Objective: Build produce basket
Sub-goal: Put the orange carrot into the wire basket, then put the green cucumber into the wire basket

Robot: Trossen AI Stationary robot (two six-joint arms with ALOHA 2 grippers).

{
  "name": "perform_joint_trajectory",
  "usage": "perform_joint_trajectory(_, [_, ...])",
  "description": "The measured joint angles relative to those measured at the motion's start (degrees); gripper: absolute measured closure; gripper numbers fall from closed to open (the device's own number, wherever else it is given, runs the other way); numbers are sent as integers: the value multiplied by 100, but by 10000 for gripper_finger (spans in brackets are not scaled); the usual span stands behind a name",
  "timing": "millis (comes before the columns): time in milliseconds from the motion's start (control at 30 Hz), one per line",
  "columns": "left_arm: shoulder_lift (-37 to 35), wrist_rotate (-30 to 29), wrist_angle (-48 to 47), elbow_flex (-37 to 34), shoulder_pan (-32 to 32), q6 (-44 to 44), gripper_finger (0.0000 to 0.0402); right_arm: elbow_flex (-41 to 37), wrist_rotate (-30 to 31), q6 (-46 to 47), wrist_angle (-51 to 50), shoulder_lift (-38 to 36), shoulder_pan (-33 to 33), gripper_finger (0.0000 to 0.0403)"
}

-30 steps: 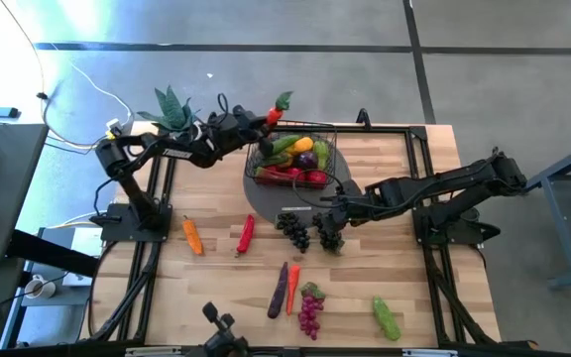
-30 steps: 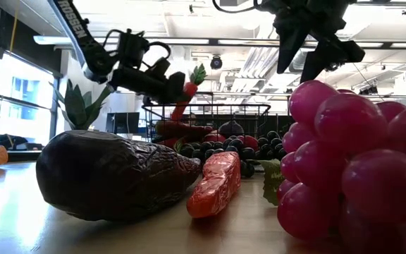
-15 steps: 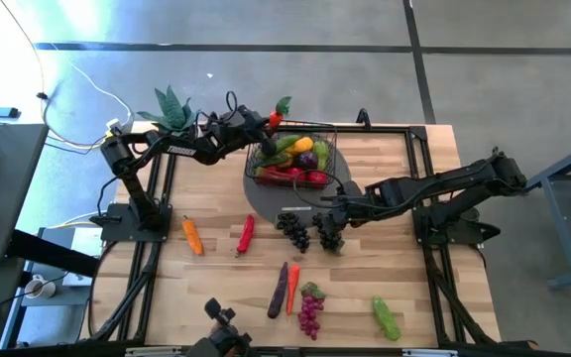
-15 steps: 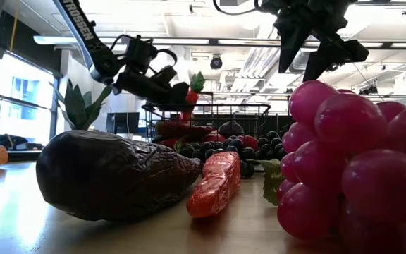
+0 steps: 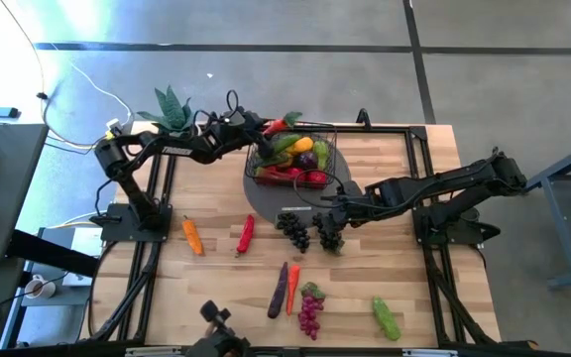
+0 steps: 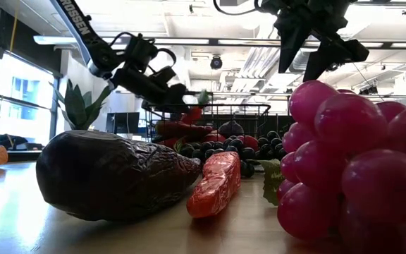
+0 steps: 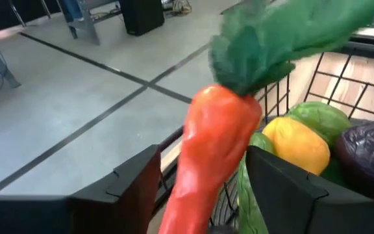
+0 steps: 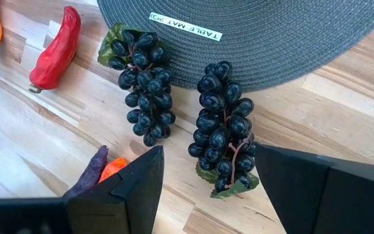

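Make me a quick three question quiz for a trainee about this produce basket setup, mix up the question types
1. True or false: the left end effector is letting go of a carrot at the basket.
2. Which lies right under the open right end effector? A) dark grapes B) a lemon C) an apple
3. Fill in: the basket stands on a grey round ____.

Key: 1 true; 2 A; 3 mat.

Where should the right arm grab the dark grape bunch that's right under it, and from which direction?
Come straight down on the dark grape bunch with the right gripper, closing the fingers across its narrow middle. It lies flat and long on the wood, just its tip at the edge of the grey mat, so the sides are free; a second bunch lies clear beside it.
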Motion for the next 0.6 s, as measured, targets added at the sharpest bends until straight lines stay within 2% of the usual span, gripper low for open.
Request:
perform_joint_trajectory(200, [-209, -53, -158, 0, 0, -2, 163, 0, 0, 6, 2, 0, 0, 178])
perform_joint_trajectory(400, [-463, -112, -264, 0, 2, 52, 162, 0, -29, 45, 4, 0, 0, 178])
perform_joint_trajectory(600, [-1035, -103, -564, 0, -44, 220, 165, 0, -622, 200, 4, 0, 35, 178])
